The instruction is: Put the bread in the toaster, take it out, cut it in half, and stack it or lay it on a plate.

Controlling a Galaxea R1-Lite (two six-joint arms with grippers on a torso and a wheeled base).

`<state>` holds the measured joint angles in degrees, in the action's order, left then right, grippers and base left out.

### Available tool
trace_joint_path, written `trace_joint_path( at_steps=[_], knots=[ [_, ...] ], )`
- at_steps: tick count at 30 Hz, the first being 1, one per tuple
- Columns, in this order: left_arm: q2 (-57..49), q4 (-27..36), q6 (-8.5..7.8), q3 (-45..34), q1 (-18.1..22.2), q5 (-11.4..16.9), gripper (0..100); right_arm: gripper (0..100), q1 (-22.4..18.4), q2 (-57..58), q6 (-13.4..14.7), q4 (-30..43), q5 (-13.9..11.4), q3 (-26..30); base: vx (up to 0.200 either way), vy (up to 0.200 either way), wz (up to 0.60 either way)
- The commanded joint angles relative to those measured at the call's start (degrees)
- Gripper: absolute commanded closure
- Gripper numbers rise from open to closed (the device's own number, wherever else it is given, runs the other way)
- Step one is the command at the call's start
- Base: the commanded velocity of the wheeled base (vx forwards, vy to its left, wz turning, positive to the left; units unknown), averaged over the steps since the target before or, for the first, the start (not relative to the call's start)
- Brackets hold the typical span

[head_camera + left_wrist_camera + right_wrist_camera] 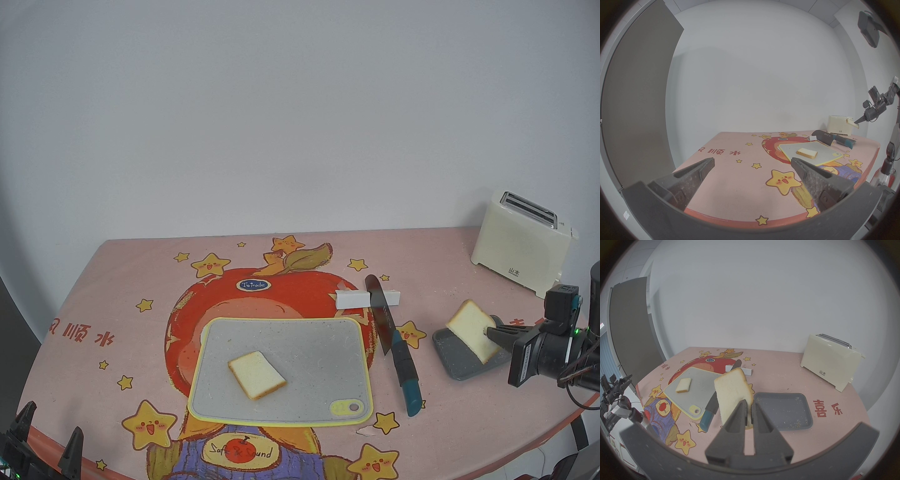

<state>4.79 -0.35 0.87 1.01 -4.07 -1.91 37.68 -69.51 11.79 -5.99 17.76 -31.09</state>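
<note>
The right gripper (748, 405) is pinching a bread slice (732, 392) by its lower edge, holding it upright and slightly tilted over the grey plate (461, 364) on the right side of the table (125, 294). The cream toaster (524, 240) is standing well behind the plate, at the far right corner. A smaller piece (256, 374) of bread is lying flat on the grey board (312, 350) at the table's middle. Between board and plate, the knife (395, 344) is lying with its blade propped on a white block (351, 299) and its teal handle pointing toward the robot. The left gripper (753, 161) is hanging off the table's near left edge, its fingers (693, 175) spread wide and holding nothing.
</note>
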Motion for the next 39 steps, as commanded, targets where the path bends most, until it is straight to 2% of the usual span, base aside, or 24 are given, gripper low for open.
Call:
trace_joint_path(
  at_steps=[1, 10, 16, 25, 31, 39],
  knots=[
    [0.0, 0.0, 0.01, -1.0, 0.0, 0.0, 0, 100, 0.1, -0.1, 0.0, 0.0, 0.0, 0.1, 0.0, 0.0, 0.0],
    [0.0, 0.0, 0.01, -1.0, 0.0, 0.0, 0, 100, 0.1, -0.1, 0.0, 0.0, 0.0, 0.1, 0.0, -0.2, 0.0],
    [0.0, 0.0, 0.01, -1.0, 0.0, 0.0, 0, 100, 0.0, -0.1, 0.0, 0.0, 0.0, 0.1, 0.0, 0.0, 0.0],
    [0.0, 0.0, 0.01, -1.0, 0.0, 0.0, 0, 100, 0.0, -0.1, 0.0, 0.0, 0.0, 0.1, 0.0, -0.2, 0.0],
    [0.0, 0.0, 0.1, -1.0, 0.0, 0.0, 0, 100, 0.0, -0.1, 0.0, 0.0, 0.0, 0.1, 0.0, 0.0, 0.0],
    [0.0, 0.0, 0.1, -1.0, 0.0, 0.0, 0, 100, 0.0, -0.6, 0.1, -0.1, 0.0, 0.1, 0.0, -0.15, 0.0]
  ],
)
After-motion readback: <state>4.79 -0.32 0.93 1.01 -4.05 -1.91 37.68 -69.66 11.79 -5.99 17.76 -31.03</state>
